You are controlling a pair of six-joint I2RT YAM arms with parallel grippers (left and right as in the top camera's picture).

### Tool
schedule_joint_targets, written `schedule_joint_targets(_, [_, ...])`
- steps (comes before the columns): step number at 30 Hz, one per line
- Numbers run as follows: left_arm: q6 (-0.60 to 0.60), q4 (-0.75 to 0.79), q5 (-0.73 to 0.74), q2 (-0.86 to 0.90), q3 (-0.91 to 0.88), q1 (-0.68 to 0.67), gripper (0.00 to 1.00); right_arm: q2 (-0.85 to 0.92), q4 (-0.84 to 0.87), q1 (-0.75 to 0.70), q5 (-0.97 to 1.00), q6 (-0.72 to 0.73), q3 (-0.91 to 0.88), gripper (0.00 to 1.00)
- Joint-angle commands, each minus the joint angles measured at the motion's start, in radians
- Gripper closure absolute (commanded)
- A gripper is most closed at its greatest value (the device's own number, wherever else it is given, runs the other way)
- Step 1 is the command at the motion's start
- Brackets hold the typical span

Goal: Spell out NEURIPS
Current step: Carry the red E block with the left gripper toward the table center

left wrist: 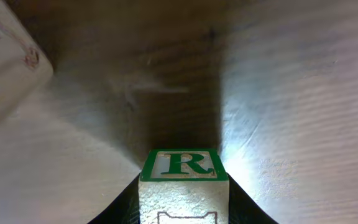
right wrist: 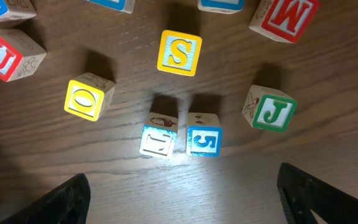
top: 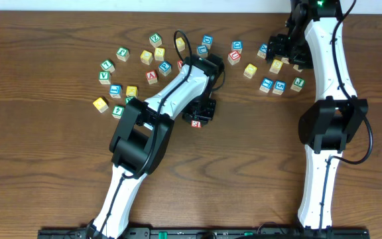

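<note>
Left hand (left wrist: 184, 198) clamps the R cube (left wrist: 184, 165) — its lower face cut off — right hand (right wrist: 182, 198) spread apart.

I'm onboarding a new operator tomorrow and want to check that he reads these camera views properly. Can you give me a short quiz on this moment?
1. Multiple choice: which letter on the held cube in the left gripper faces the left wrist camera? A) R B) M C) J
2. True or false: the right gripper is open and holds nothing.
3. Short answer: in the right wrist view, what colour frames the letter on the S cube?
Key: 1 A; 2 true; 3 yellow.
</note>
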Motion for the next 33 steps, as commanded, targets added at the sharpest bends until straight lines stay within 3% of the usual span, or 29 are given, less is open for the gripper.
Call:
schedule_joint_targets(1, [-0.005, -0.082, 0.007, 0.014, 0.015, 0.005, 0.69, -0.044, -0.004, 0.016, -0.006, -0.014, -0.002, 0.09])
schedule_joint_targets(9, [-0.005, -0.200, 0.007, 0.014, 0.015, 0.002, 0.68, -0.044, -0.009, 0.015, -0.006, -0.014, -0.002, 0.09])
schedule_joint_targets(15, [-0.005, -0.180, 0.006, 0.014, 0.011, 0.002, 0.54, -0.044, -0.015, 0.015, -0.006, -0.014, -0.002, 0.09])
schedule_joint_targets(23, [-0.005, -0.129, 0.005, 0.014, -0.003, 0.002, 0.53, -0.044, -0.019, 0.015, -0.006, -0.014, -0.002, 0.09])
schedule_joint_targets(24, [-0.005, -0.127, 0.005, 0.014, -0.003, 0.002, 0.53, -0.044, -0.019, 0.015, -0.006, -0.014, -0.002, 0.09])
schedule_joint_targets(26, [-0.005, -0.131, 0.005, 0.014, -0.003, 0.002, 0.64, -0.044, -0.019, 0.015, -0.006, -0.014, -0.002, 0.09])
schedule_joint_targets(33, [-0.005, -0.185, -0.007, 0.014, 0.050, 0.027, 0.69, -0.044, -0.018, 0.015, -0.006, -0.013, -0.002, 0.09])
